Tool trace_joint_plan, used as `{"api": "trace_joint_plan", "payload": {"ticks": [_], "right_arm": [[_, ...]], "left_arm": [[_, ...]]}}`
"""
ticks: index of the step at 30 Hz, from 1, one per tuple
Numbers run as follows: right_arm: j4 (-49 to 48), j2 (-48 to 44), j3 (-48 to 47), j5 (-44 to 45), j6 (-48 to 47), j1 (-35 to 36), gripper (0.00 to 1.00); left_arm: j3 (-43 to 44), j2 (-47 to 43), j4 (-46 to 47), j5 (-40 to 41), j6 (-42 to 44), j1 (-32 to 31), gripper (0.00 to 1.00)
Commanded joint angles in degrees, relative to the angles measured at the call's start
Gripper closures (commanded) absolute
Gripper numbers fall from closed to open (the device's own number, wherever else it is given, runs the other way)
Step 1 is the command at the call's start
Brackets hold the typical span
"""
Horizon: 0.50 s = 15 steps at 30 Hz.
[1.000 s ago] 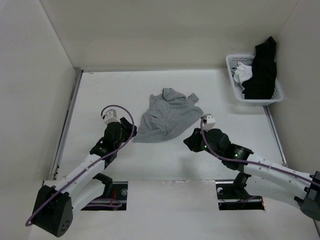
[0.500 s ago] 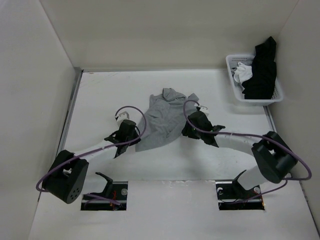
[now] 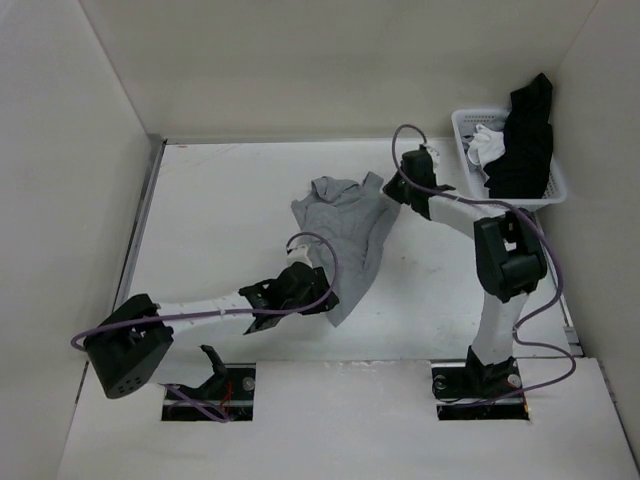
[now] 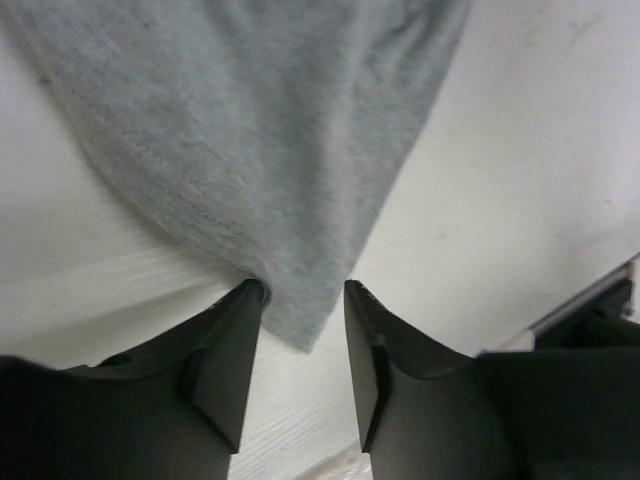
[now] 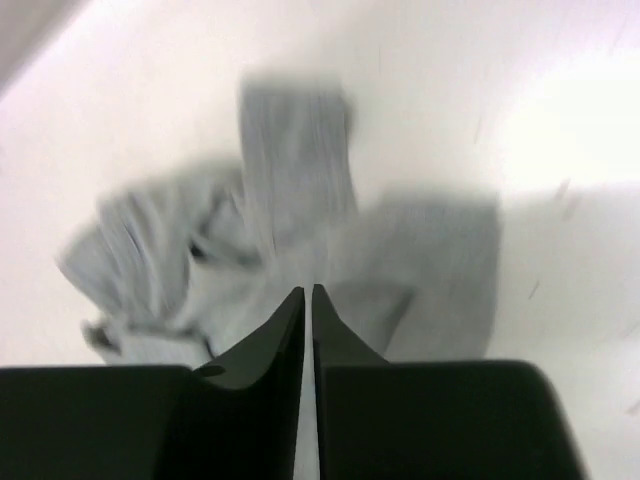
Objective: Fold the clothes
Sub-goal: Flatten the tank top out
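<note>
Near the tabletop's (image 3: 210,200) near edge, the left hand (image 4: 305,292) stands spread around the near corner of the grey top (image 3: 348,228), which lies stretched diagonally mid-tabletop; at its far-right edge, the right hand (image 5: 308,292) is pressed together.

Left hand (image 4: 305,291) parted, right hand (image 5: 308,293) pinched (outstretched)

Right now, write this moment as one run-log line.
left hand: open, grey knit top corner between fingers | right hand: shut at top's far-right edge, hold unclear | top: crumpled, not yet folded
</note>
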State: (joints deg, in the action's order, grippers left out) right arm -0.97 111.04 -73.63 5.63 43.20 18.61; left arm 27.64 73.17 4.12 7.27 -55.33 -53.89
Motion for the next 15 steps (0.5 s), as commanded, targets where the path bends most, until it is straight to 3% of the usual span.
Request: {"api": "trace_joint_plan", "payload": {"ticks": [1,2,4,7,11,13,15], "right_arm": [[0.8,-3.8,-2.5,2.1,-4.52,-0.46,0.75],[0.62,-5.99,0.12,3.24,-5.66,-0.38,0.64],[-0.34,-12.14,9.41,4.74,-5.85,1.89,0.6],[-4.56,-21.63,25.85,4.83,-1.64,10.31,0.72],[0.16,-29.99,36.78,7.72,5.64,24.81,0.88],[3.94,-32.37,38.73,11.06,10.31,32.28,0.85],[7.72,-32.65,38.56,13.26,13.74,38.27,0.7]], "left_arm": [[2.69,-3.98,3.0,1.42,-0.48,1.63,0.6],[1.99,-5.65,2.74,2.56,-0.39,2.86,0.59],[-0.12,-9.43,2.39,6.34,-0.39,6.81,0.6],[-1.01,-10.94,2.3,9.95,0.66,14.62,0.62],[1.88,-4.19,3.44,8.39,2.5,23.77,0.63],[3.99,0.38,4.66,6.72,4.0,25.19,0.62],[5.58,3.72,5.54,5.48,4.62,25.37,0.61]]}}
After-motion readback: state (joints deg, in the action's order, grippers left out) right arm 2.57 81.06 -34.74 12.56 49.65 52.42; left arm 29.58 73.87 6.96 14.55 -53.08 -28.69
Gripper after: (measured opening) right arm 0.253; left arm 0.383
